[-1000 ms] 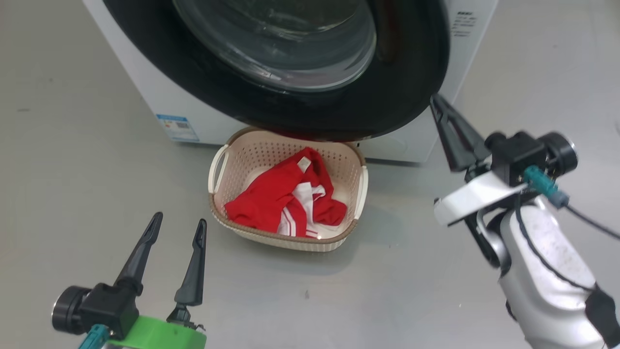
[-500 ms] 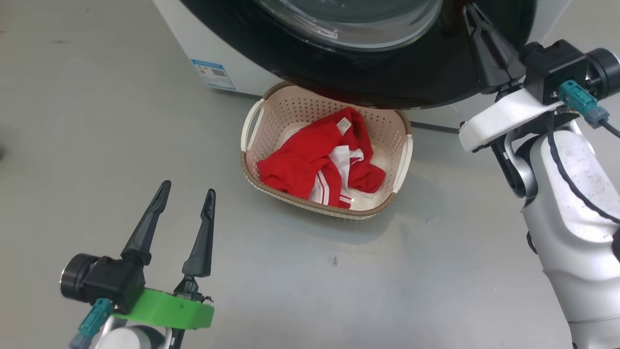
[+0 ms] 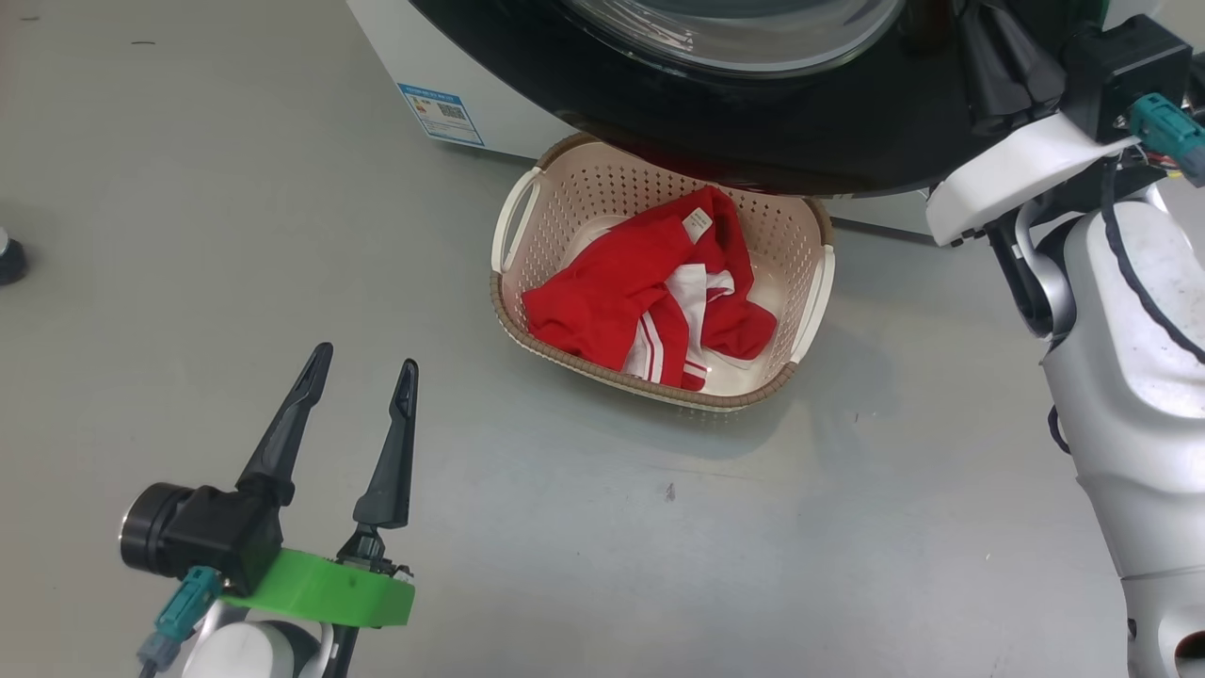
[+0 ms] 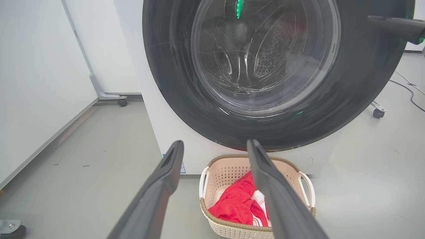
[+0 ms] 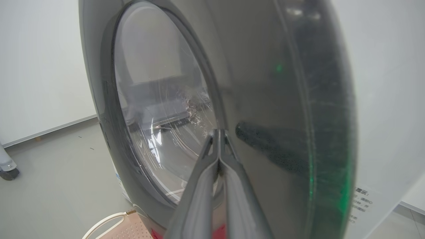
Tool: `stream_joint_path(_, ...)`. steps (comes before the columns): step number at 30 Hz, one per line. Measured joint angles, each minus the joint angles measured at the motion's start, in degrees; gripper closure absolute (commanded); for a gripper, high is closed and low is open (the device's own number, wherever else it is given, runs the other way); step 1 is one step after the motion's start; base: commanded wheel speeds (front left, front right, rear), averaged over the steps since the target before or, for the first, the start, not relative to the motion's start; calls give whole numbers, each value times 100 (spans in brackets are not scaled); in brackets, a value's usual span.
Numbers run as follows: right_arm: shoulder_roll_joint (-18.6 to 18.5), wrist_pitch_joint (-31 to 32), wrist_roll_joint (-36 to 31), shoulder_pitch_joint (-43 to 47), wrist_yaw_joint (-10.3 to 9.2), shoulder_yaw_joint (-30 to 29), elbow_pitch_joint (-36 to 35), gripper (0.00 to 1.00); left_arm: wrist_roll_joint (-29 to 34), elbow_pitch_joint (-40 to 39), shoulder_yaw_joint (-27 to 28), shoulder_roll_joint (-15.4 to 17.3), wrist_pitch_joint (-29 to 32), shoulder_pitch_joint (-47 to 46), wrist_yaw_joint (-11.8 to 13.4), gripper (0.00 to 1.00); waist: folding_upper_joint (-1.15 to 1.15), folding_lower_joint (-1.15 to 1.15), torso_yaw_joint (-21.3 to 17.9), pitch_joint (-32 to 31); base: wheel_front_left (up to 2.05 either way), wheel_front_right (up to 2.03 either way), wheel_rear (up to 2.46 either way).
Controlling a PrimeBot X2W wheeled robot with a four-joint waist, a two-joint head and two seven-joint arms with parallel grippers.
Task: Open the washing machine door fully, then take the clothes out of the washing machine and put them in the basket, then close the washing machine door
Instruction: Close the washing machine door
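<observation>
1. Our left jaws stand open and empty at the lower left of the head view, fingers (image 3: 282, 443) over bare floor (image 3: 188, 235). Our right jaws are pressed shut on nothing at the upper right.
2. In the right wrist view the shut fingers (image 5: 202, 179) point at the door (image 5: 259, 99), with their tips at the seam between glass and black rim. We cannot tell whether they touch it.
3. The clothes (image 3: 612, 301) lie in the basket (image 3: 602, 184) at the centre of the head view, just below the door's lower edge and in front of the machine (image 3: 405, 47).
4. We judge the unloading done and only the door left to close. We cannot tell whether it has latched.
5. The door should handle as a rigid, hinged weight. Its glossy rim looks slippery for thin fingertips, so we would push on the rim, not the bulging glass, steadily until it catches.
</observation>
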Motion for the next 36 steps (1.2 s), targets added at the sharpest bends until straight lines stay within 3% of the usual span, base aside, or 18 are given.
stream_joint_path(24,-59,-57,57,-999,-1,-236,787,100,-1,269,-29,-57,-97,-263,-121,0,0,0,41,191,0,0,0)
stream_joint_path(36,-14,-253,159,-1360,-114,-461,1230,100,0,392,-37,-78,-146,-386,-122,0,0,0,43,211,0,0,0)
